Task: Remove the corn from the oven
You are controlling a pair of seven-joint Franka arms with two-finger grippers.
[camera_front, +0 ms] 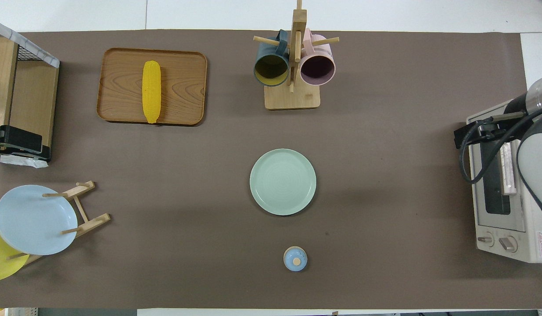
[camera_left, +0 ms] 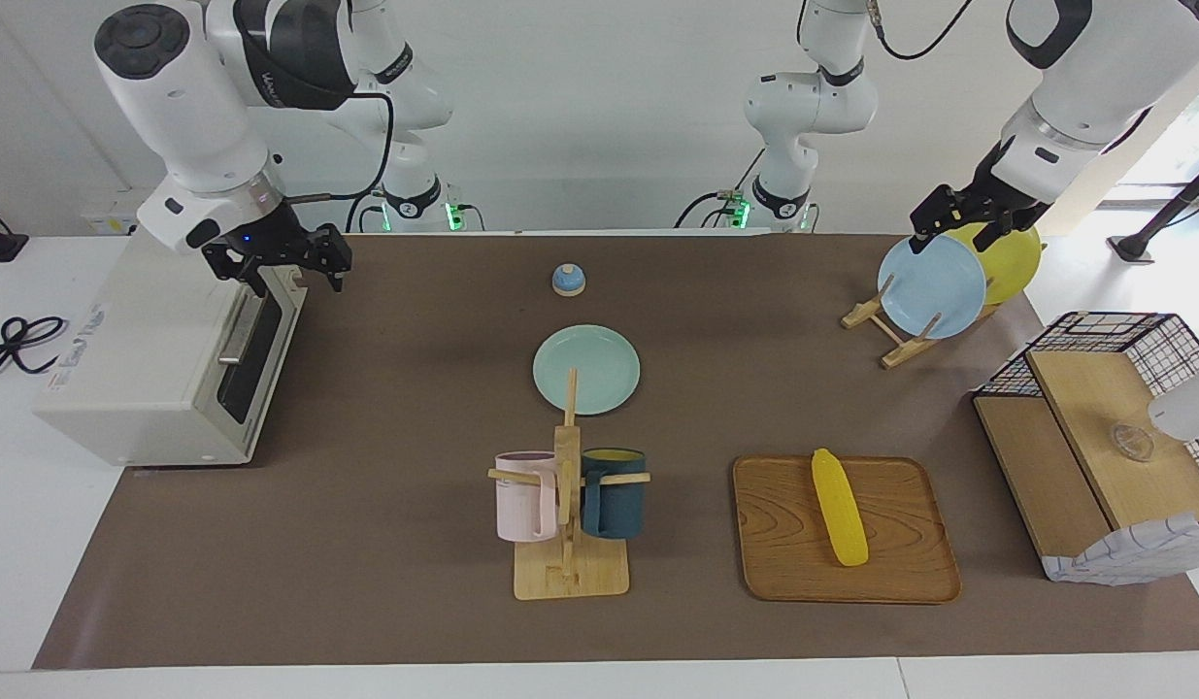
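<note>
Closest to the camera, the wooden mug stand (camera_left: 568,544) is sitting on the brown tabletop (camera_left: 366,544), carrying a pale pink mug (camera_left: 524,495) and a dark teal mug (camera_left: 616,492) on its pegs. Beside it, toward the left arm's end, the bright yellow corn cob (camera_left: 840,506) is lying lengthwise on the rectangular wooden tray (camera_left: 845,529), out in the open and well apart from the oven. Nearer to the robots than the stand, the round pale green plate (camera_left: 586,369) is lying flat, and nearer still a small blue knobbed lid (camera_left: 568,280) is sitting by itself.

Over at the right arm's end, the off-white boxy toaster oven (camera_left: 152,374) is standing with its dark glass door looking shut and its metal bar handle (camera_left: 240,335) up near the top edge. The right claw (camera_left: 290,267) is hovering over the oven's top front corner, just above that door; its fingers are spread apart and gripping nothing.

At the other end, the left claw (camera_left: 958,228) is hanging high in the air near the wooden plate rack (camera_left: 890,335), clear of the light blue plate (camera_left: 931,287) and the yellow plate (camera_left: 1009,260) standing in it. Its fingers are wide open. A wire-and-wood basket shelf (camera_left: 1104,447) is filling that corner.
</note>
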